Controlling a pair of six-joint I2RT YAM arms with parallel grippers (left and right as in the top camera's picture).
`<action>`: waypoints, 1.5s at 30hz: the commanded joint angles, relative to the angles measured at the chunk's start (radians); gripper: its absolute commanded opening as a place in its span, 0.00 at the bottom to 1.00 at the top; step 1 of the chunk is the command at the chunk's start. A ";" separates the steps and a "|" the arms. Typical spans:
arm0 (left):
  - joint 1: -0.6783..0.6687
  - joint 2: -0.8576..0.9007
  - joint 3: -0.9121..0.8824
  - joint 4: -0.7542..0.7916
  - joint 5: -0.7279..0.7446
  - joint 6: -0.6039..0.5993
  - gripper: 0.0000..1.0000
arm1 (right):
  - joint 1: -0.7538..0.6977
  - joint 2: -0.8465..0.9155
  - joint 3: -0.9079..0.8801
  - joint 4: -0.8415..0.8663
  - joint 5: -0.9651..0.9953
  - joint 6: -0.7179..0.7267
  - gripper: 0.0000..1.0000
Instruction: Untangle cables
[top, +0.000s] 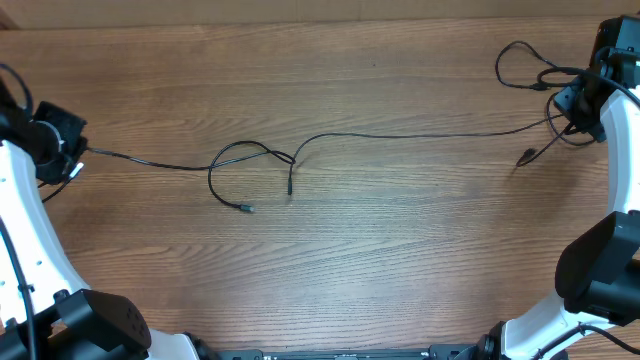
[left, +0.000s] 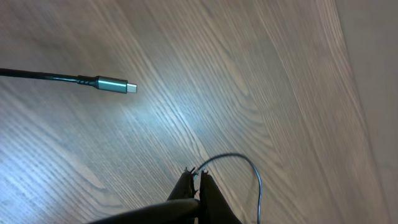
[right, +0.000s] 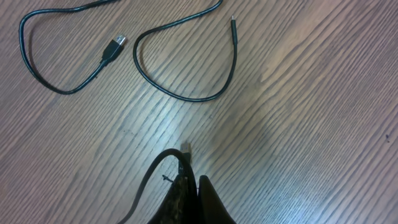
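Both sets of jaws closed. left gripper (left: 198, 179) at table's left edge pinches thin black cord at fingertips; silver-tipped plug (left: 113, 84) lies free near it. right gripper (right: 191, 180) at right edge also pinches cord. cables (top: 400, 136) stretch across wooden table (top: 380, 260) between grippers, crossing in tangle (top: 289, 158) left of centre; slack loops lie beside right gripper

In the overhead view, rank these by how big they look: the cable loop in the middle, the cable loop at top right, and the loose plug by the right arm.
1. Middle cable loop: largest.
2. Top-right cable loop: clearly smaller.
3. Loose plug: smallest, a short dark stub.
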 joint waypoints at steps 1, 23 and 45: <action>-0.003 -0.009 0.006 -0.007 0.010 -0.006 0.04 | -0.004 -0.012 -0.007 -0.004 -0.077 0.008 0.04; -0.397 0.025 -0.299 0.247 0.174 0.249 1.00 | 0.171 0.000 -0.027 -0.036 -0.185 -0.137 0.98; -0.523 0.266 -0.216 0.219 0.250 0.210 0.89 | 0.533 0.000 -0.163 0.120 -0.504 -0.166 0.92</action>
